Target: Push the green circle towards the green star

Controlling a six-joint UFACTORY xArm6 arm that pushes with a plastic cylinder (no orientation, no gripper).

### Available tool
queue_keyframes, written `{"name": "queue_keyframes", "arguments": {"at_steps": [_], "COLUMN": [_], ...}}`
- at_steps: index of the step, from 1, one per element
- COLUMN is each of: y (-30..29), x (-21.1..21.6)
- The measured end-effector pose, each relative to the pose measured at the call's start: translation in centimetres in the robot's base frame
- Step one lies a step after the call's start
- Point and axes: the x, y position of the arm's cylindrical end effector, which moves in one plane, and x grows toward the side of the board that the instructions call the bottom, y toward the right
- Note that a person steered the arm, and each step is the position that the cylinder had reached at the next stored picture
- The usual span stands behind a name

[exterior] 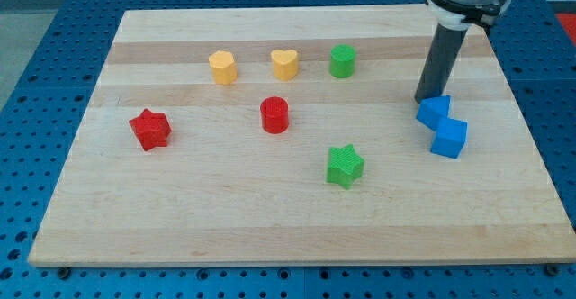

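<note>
Tip (427,99) of my rod is bare, holding nothing, down at the board by view's right, touching or just beside upper blue block (434,112). Green circle (342,61) sits to tip's left & slightly toward view's top; green star (345,166) lies near straight below circle. So I judge tip must get round to circle's top side, then push toward view's bottom.
</note>
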Motion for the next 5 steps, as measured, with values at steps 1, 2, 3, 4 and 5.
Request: {"name": "queue_keyframes", "arguments": {"at_steps": [1, 2, 3, 4, 5], "y": [-2.8, -3.7, -8.5, -8.4, -10.5], "x": [-2.7, -3.8, -6.9, -7.8, -12.2]}}
